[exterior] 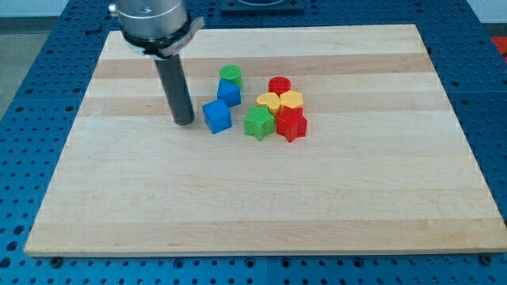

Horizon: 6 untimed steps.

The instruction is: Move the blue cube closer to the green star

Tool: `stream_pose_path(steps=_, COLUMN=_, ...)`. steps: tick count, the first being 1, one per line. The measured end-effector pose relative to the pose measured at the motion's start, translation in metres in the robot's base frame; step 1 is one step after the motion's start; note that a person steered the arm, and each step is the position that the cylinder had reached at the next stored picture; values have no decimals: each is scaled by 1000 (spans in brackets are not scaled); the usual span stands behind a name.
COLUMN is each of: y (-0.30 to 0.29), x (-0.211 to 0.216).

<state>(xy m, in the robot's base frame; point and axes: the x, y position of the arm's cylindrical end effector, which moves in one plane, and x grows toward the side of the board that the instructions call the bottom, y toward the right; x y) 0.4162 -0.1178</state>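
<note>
My tip (184, 121) sits just left of the blue cube (216, 116); no hand, nothing held. Off-centre push could spin it past the green star (257, 123) or jam the cluster.

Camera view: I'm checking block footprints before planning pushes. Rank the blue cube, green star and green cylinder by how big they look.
1. blue cube
2. green star, close to the cube, so that order is unsure
3. green cylinder, partly hidden and farther up the view, so maybe not truly smaller
</note>
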Motion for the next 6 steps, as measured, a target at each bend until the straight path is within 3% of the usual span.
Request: stream_pose_path(steps=6, y=41, x=-21)
